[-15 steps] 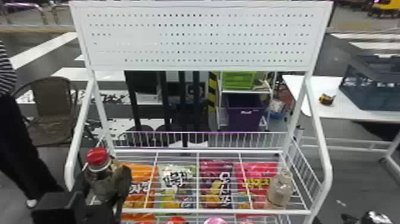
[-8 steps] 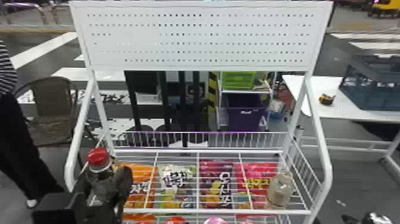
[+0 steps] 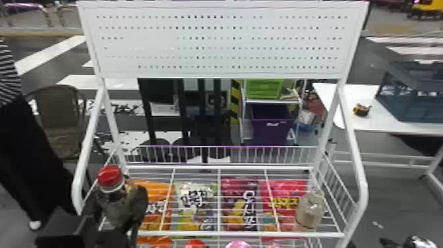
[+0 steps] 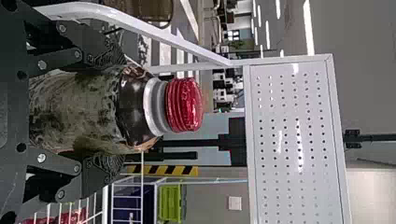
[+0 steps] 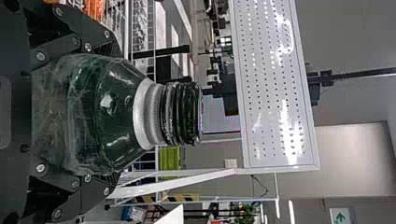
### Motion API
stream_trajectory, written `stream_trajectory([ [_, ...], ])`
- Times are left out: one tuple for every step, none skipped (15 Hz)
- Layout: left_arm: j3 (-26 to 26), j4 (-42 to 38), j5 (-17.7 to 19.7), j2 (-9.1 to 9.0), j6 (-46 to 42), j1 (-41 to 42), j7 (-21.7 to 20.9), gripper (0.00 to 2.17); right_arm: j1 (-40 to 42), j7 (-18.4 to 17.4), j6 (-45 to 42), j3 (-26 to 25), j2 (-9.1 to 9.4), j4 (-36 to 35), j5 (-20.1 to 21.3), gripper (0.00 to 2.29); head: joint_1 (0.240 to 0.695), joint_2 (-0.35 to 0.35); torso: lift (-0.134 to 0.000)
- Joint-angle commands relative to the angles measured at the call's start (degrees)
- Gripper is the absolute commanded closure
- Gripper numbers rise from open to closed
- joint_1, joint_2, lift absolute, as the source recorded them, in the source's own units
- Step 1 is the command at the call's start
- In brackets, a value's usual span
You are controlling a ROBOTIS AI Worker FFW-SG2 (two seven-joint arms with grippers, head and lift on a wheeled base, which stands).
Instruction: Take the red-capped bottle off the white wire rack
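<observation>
The left gripper (image 3: 119, 203) is clamped around the red-capped bottle (image 3: 112, 192), whose body sits between its two fingers. The bottle stands roughly upright (cap skyward, clear of the fingertips), its long axis running across the fingers. Beyond and rightward of the gripper spreads the white wire rack (image 3: 230, 234).

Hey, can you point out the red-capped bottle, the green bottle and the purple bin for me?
Red-capped bottle (image 4: 79, 109), left wrist view, on its body.
Green bottle (image 5: 116, 109), right wrist view, on its sloping shoulder.
Purple bin (image 3: 273, 133), head view, on its front.
</observation>
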Motion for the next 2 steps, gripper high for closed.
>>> stream_trajectory([
  [-0.65, 0.6, -0.09, -0.09, -0.17, 0.02, 0.19, 1.9, 0.21, 0.0, -0.09, -0.04, 0.05, 0.02, -0.09, 0.48, 0.499, 0.0, 0.0],
  [-1.79, 2.53, -0.52, -0.09, -1.58, -0.25, 0.63, 1.9, 0.3, 0.0, -0.09, -0.04, 0.05, 0.02, -0.09, 0.48, 0.499, 0.0, 0.0],
])
